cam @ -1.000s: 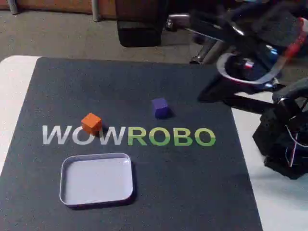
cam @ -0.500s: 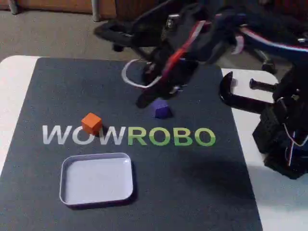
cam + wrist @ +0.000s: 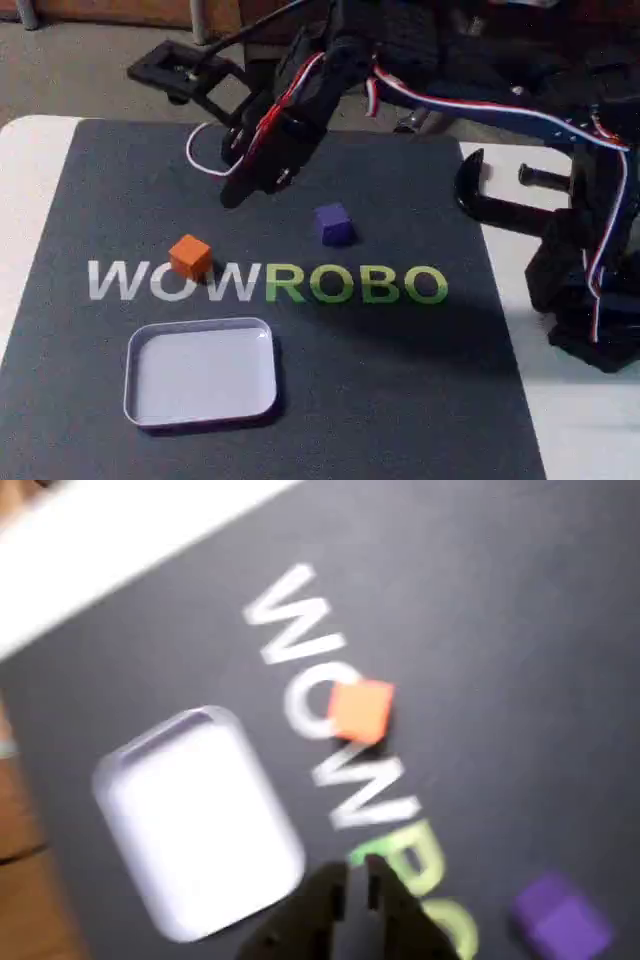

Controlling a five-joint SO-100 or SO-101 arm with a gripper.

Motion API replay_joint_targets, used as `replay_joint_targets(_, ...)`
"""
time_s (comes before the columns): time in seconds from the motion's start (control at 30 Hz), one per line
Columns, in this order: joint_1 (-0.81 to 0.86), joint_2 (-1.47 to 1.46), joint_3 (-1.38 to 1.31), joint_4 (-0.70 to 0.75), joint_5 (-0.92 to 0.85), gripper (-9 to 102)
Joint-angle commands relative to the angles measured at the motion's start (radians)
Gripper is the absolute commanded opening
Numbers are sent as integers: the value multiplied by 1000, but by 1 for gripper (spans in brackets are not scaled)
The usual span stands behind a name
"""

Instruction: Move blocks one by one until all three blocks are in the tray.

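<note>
My gripper [image 3: 357, 878] hangs with jaws nearly closed, empty. Orange block [image 3: 190, 256] looks light, rigid; I would pinch opposite flat faces.

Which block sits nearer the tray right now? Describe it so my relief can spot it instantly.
In the fixed view, find the dark mat with its large WOWROBO lettering. The orange block sits on the first O, straight above the empty tray. The purple block lies farther right, clear of the letters.
</note>
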Motion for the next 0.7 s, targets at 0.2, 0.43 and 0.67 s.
replay_joint_targets(0.2,46,-100,-49,-91,-138,3)
replay_joint_targets(0.43,3,-147,-49,-141,-109,4)
replay_joint_targets(0.67,-18,-179,-58,-215,-20,8)
